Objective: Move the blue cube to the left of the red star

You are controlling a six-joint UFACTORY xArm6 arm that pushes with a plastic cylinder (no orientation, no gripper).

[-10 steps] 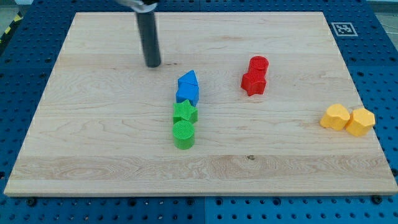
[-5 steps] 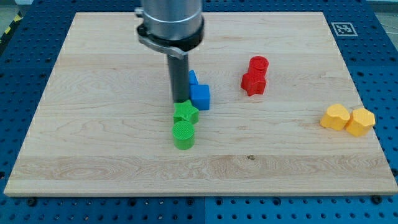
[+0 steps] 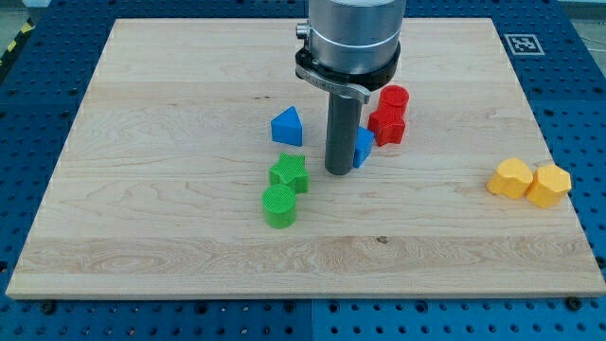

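Light wood board (image 3: 142,218) on blue perforated table (image 3: 28,104), even lighting.

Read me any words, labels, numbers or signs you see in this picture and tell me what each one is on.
No readable words, brands or numbers anywhere.
One sign only: a black-and-white square marker, a coded pattern with no letters, on the blue table just outside the wooden board's corner toward the view's top right.
The blocks carry no labels.

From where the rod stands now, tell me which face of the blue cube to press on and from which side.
Press the blue cube's face toward the view's left, coming from that side. My tip already sits there, covering most of the cube. The red star lies just to the cube's right and slightly up, so a gentle rightward push looks enough.
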